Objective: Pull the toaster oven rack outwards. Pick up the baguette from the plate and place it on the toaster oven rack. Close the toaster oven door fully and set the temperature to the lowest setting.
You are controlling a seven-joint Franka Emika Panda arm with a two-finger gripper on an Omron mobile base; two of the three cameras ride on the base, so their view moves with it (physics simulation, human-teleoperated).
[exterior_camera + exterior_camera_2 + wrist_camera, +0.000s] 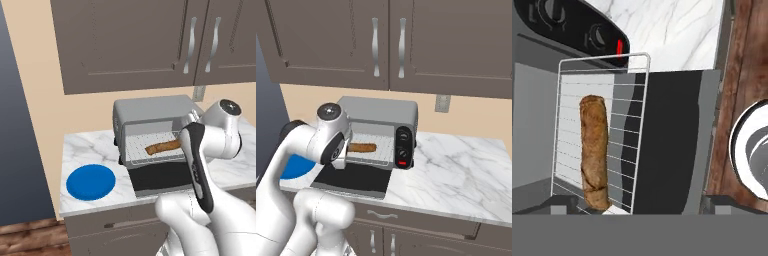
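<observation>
While my pincer (637, 205) hangs above the pulled-out toaster oven rack (602, 135), its two fingertips (559, 204) stand wide apart and clamp nothing. Between them and a little ahead, the baguette (594, 150) lies flat on the wire grid, its near end just beside my one fingertip but not touching it that I can tell. Beyond the rack's outer edge, toward my other fingertip, the toaster oven door (667, 140) lies dropped open and flat, its dark glass facing up. Farther ahead of me along the rack sits the dark control panel (582, 30) with its black knobs and a red button (619, 46).

From the left base camera, the toaster oven (150, 107) stands on the marble counter (85, 147) with the baguette (162, 147) on the rack (145, 152) in its mouth. Well off to the side of my pincer, away from the oven, the blue plate (91, 182) lies bare on the counter. Grey wall cabinets (331, 40) hang above.
</observation>
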